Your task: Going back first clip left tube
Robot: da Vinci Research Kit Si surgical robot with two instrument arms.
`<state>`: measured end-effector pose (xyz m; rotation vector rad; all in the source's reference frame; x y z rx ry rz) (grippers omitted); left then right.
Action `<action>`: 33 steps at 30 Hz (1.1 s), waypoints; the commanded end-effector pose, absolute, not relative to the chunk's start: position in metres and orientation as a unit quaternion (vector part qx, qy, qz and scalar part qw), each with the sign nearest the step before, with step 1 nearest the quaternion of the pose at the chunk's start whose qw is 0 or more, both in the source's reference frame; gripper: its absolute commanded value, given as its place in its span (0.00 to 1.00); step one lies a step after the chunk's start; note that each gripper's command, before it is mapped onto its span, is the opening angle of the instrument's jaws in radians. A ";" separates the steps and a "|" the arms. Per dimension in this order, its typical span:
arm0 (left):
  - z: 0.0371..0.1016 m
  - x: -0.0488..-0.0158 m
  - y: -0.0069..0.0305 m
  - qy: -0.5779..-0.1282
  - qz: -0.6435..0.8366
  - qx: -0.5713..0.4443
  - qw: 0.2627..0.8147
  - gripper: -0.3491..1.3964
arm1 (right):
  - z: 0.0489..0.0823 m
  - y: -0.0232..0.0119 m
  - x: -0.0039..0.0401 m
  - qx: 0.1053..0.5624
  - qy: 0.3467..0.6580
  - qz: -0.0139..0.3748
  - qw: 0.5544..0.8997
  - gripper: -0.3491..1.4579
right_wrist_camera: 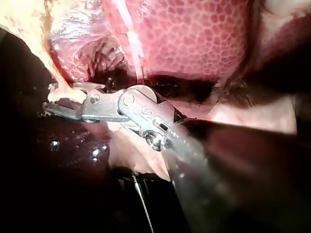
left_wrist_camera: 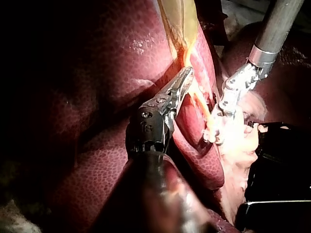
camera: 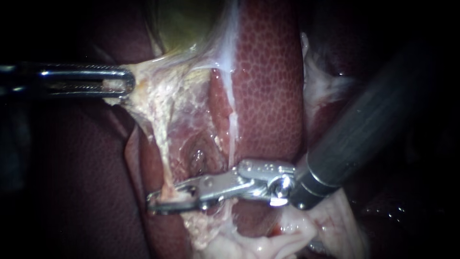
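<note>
My right instrument (camera: 165, 197), jaws narrowly parted astride the left tube (camera: 160, 158), may tear it if withdrawn askew while my left instrument (camera: 122, 81) grips pale tissue (camera: 148, 81) taut.

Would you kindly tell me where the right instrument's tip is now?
Endoscope view, lower middle: the right instrument enters from the right, its tip at the pale tissue strand beside the liver.

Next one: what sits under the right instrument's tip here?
A pale tissue strand passes under the right instrument, with liver behind. The metal covers where they cross, so anything on the strand there is hidden.
</note>
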<state>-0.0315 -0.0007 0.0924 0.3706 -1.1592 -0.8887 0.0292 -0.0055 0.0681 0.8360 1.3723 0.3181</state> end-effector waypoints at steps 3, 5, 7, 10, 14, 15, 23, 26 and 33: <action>0.0924 -0.0315 -0.0007 -0.526 -0.404 0.168 0.729 0.00 | 0.0684 -0.0051 0.0300 0.350 0.622 0.139 0.687 0.52; 0.0923 -0.0315 -0.0007 -0.526 -0.404 0.168 0.729 0.00 | 0.0686 -0.0048 0.0301 0.341 0.628 0.134 0.687 0.52; 0.0923 -0.0316 -0.0008 -0.526 -0.404 0.168 0.729 0.00 | 0.0689 -0.0042 0.0300 0.336 0.629 0.132 0.688 0.52; 0.0923 -0.0317 -0.0008 -0.526 -0.404 0.168 0.729 0.00 | 0.0692 -0.0029 0.0297 0.330 0.631 0.132 0.689 0.52; 0.0922 -0.0316 -0.0008 -0.526 -0.404 0.168 0.729 0.00 | 0.0693 -0.0018 0.0285 0.324 0.633 0.135 0.690 0.52; 0.0922 -0.0316 -0.0008 -0.526 -0.404 0.168 0.729 0.00 | 0.0692 -0.0015 0.0281 0.323 0.633 0.137 0.690 0.52; 0.0922 -0.0313 -0.0009 -0.526 -0.403 0.168 0.729 0.00 | 0.0674 -0.0003 0.0239 0.327 0.635 0.133 0.687 0.52; 0.0922 -0.0313 -0.0008 -0.526 -0.403 0.168 0.729 0.00 | 0.0661 0.0006 0.0213 0.330 0.637 0.129 0.685 0.52; 0.0924 -0.0313 -0.0008 -0.526 -0.403 0.168 0.729 0.00 | 0.0627 0.0033 0.0129 0.321 0.626 0.133 0.698 0.52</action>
